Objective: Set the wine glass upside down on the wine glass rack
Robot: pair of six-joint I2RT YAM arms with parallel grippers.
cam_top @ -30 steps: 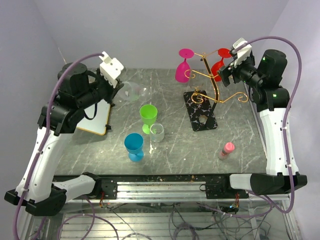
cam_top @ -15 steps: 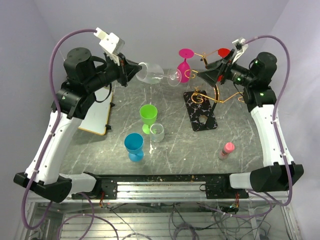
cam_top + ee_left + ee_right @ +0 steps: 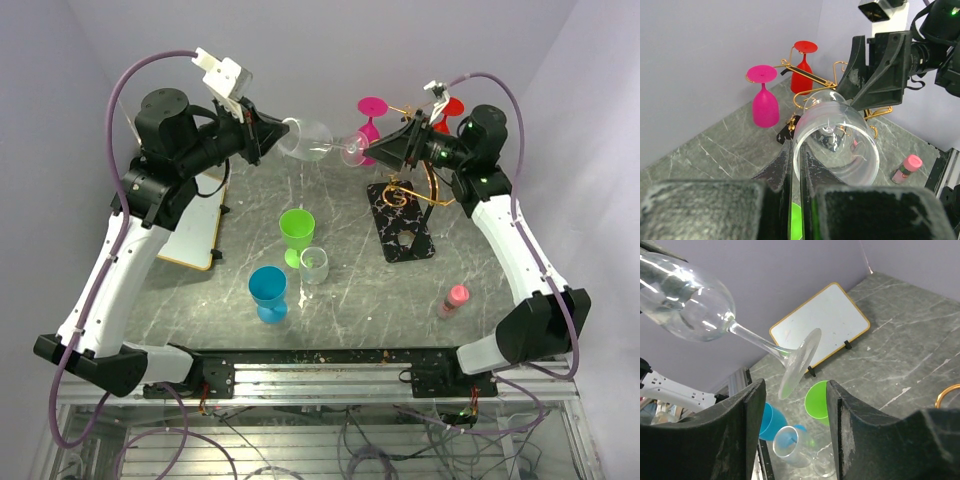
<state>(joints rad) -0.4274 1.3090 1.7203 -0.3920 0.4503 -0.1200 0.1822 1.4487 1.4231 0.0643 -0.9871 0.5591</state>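
Note:
My left gripper (image 3: 274, 140) is shut on the rim of a clear wine glass (image 3: 308, 140) and holds it on its side in the air, foot pointing right. In the left wrist view my gripper (image 3: 796, 159) pinches the wall of the glass's bowl (image 3: 840, 145). My right gripper (image 3: 373, 152) is open, level with the glass's foot (image 3: 350, 152). In the right wrist view the foot (image 3: 800, 360) hangs just above the gap of my open gripper (image 3: 796, 387), untouched. The gold wire rack (image 3: 432, 180) stands on its black marbled base (image 3: 400, 225).
A pink glass (image 3: 367, 132) and a red glass (image 3: 447, 110) hang upside down on the rack. A green cup (image 3: 296, 230), a small clear glass (image 3: 314, 264) and a blue cup (image 3: 268, 292) stand mid-table. A whiteboard (image 3: 196, 232) is at left, a pink bottle (image 3: 454, 299) at right.
My left arm has carried the clear glass up and to the right. My right gripper has swung left from the rack until it faces the glass's foot.

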